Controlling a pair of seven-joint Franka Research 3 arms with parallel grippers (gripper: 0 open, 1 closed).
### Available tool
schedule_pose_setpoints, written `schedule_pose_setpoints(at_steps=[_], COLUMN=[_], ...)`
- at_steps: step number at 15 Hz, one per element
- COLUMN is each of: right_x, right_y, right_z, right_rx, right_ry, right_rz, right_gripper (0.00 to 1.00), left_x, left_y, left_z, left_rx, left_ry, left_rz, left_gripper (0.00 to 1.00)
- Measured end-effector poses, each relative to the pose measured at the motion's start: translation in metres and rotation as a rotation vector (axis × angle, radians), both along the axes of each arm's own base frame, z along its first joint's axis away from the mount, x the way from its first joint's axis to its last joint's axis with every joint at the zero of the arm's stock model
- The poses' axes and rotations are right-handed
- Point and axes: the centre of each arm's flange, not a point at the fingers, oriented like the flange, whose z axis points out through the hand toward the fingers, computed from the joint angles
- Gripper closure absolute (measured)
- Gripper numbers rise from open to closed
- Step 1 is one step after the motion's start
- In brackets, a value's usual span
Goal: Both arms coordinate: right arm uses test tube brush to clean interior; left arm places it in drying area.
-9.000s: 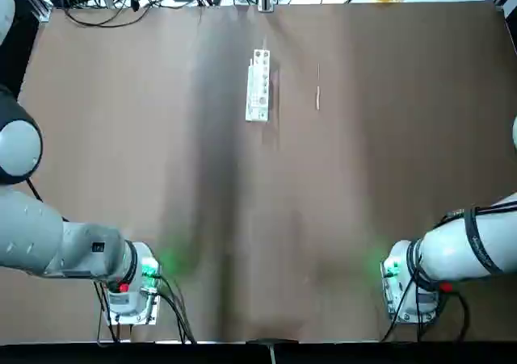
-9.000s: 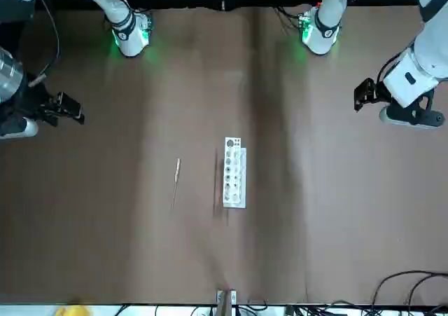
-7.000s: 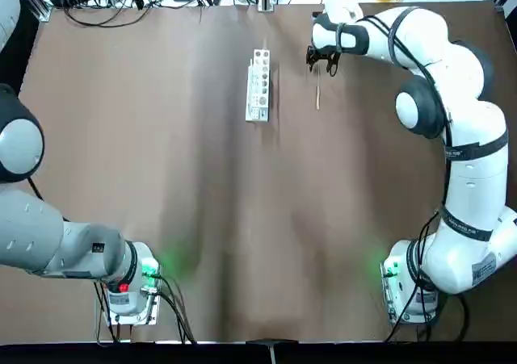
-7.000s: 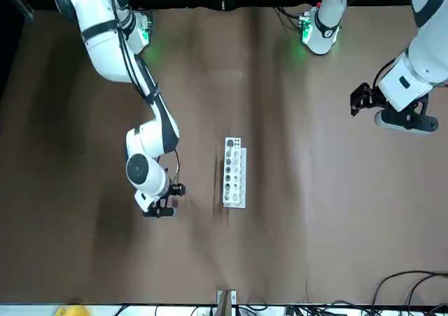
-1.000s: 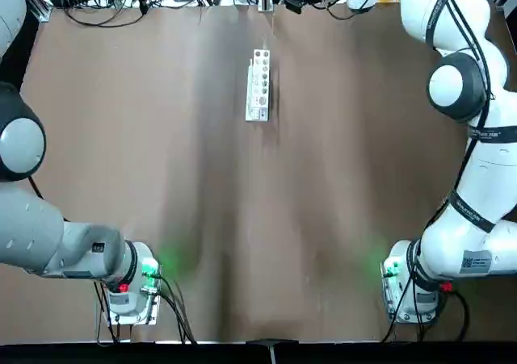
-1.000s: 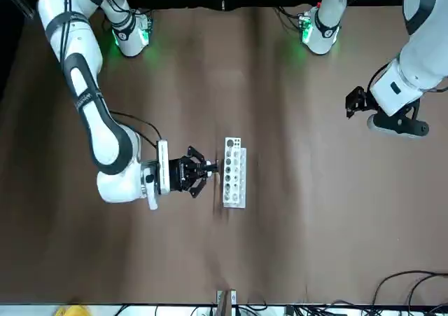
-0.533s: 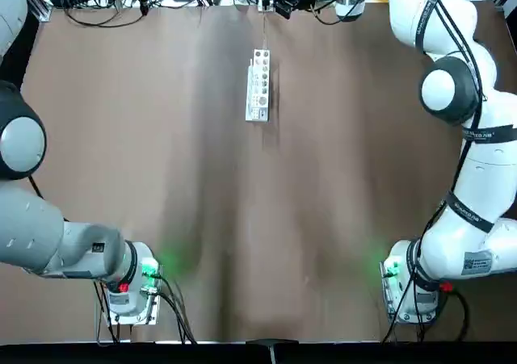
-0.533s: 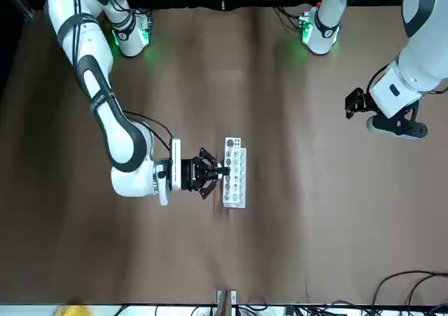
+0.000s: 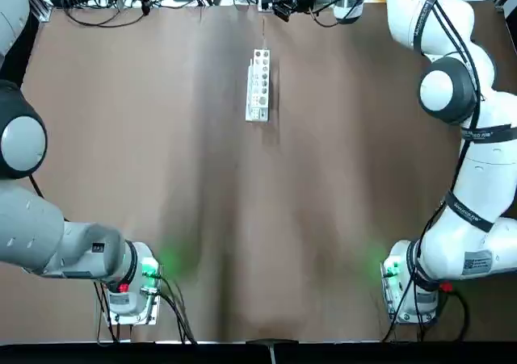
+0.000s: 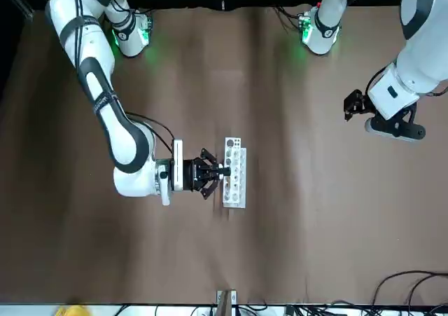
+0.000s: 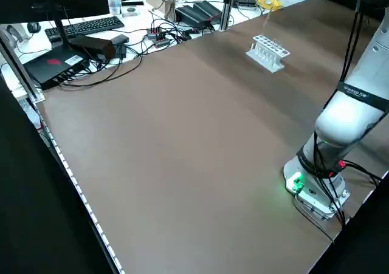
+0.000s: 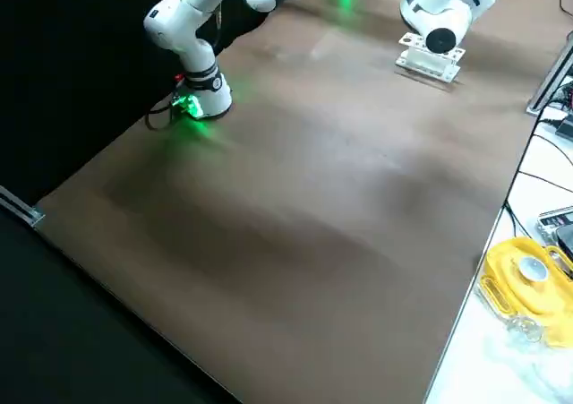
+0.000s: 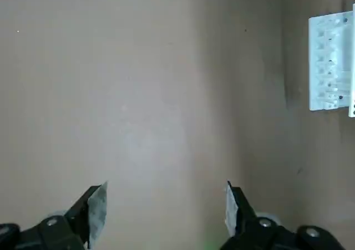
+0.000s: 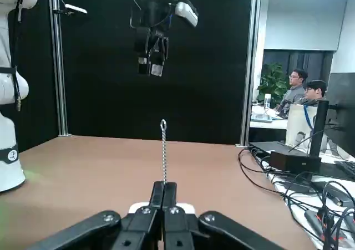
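Here on the brown worktop [image 12: 295,207], one white arm [image 12: 204,73] stands at the far left beside a green glow, another [image 12: 443,14] bends over a white rack [image 12: 431,61] near the far right, and a yellow object [image 12: 528,287] sits on the white surface [image 12: 501,368] alongside.

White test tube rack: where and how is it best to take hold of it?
I would grip the white test tube rack across its narrow width, near the end toward the robot's bases, from above with the open left gripper. It is long and slim, holes facing up, and the right gripper holds the test tube brush near its far end.
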Motion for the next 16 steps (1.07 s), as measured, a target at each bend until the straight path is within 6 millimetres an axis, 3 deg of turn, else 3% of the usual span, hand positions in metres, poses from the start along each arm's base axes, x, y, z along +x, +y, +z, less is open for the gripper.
schedule_pose_setpoints(at_steps=[9,16], right_x=[0.003,0.002], right_y=[-0.006,-0.006], right_z=[-0.005,-0.012], right_rx=[-0.009,-0.012], right_ry=[-0.025,-0.027], right_rz=[-0.007,-0.005], right_gripper=[0.98,0.98], left_x=[0.007,0.006], left_y=[0.009,0.005], left_z=[-0.007,-0.007], left_rx=[-0.002,-0.003], left_ry=[-0.002,-0.003], left_rz=[0.018,0.006], left_gripper=[0.00,0.00])
